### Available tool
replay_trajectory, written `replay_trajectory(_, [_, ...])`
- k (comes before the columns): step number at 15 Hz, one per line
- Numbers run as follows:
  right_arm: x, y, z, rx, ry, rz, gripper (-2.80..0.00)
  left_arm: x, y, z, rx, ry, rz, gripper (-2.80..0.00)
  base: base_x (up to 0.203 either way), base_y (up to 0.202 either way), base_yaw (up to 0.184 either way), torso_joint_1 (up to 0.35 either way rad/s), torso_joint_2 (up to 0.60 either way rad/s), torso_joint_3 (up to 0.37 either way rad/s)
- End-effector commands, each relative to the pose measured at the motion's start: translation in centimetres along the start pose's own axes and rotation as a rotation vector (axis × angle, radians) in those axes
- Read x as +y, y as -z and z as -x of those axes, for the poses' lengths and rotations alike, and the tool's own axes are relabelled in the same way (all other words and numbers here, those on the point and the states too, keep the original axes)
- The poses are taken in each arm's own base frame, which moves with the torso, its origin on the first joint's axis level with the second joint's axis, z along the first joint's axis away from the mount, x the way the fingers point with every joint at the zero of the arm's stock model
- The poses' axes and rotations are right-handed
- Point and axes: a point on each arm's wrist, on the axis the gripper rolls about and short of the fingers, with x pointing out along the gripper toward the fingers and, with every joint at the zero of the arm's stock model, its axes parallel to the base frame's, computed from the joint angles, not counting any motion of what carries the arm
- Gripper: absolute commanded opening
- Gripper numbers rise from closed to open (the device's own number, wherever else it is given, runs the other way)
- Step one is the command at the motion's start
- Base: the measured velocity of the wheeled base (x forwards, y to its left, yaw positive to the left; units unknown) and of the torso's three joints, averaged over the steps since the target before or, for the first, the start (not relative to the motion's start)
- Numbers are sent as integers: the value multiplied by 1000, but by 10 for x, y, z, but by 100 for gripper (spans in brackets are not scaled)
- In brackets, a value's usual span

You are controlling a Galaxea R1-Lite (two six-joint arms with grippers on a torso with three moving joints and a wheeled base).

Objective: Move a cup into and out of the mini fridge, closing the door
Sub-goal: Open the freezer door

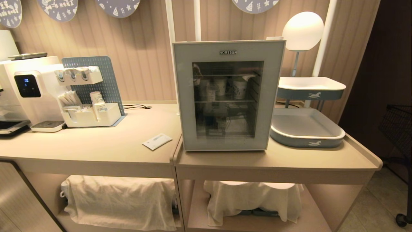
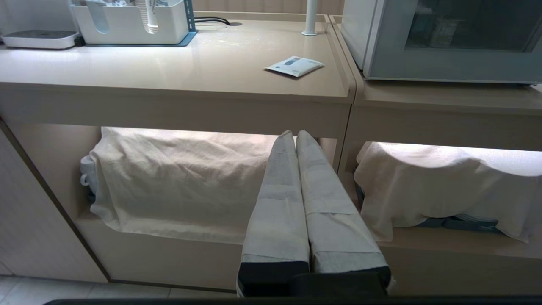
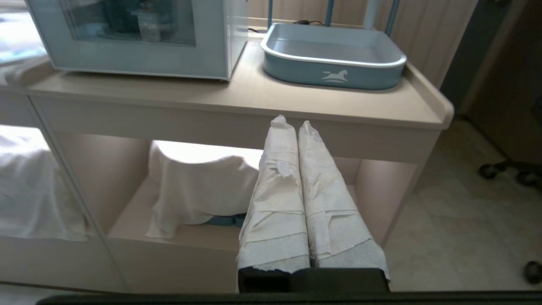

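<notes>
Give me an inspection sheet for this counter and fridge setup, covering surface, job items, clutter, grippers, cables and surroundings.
Surface: beige counter, two joined sections.
Job's things: mini fridge on the counter, door shut; paper cups dimly visible behind the glass; the small foil-lidded cup not identifiable.
Clutter: flat packet left of the fridge; organiser caddy; grey-blue tray right of the fridge.
Grippers: left gripper and right gripper both shut, empty, below counter level.
Cables: black cable along the back wall.
Surroundings: cloth-covered items on the lower shelf; lamp.
</notes>
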Motion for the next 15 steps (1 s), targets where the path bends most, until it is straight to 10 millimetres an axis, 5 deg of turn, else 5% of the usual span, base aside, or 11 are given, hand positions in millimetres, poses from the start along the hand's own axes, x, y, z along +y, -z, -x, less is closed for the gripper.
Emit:
replay_trajectory(1, [0,1,0,2,0,14,-280,0,1,0,9,-3,-16,-280,0,0,0,0,0,0])
replay_trajectory(7, [0,0,0,6,1,-25,-280,0,1,0,4,-1,-28,-280,0,0,0,0,0,0])
replay_trajectory(15, [0,0,0,6,0,-25,-280,0,1,0,4,-1,-25,-280,98,0,0,2,2,-1])
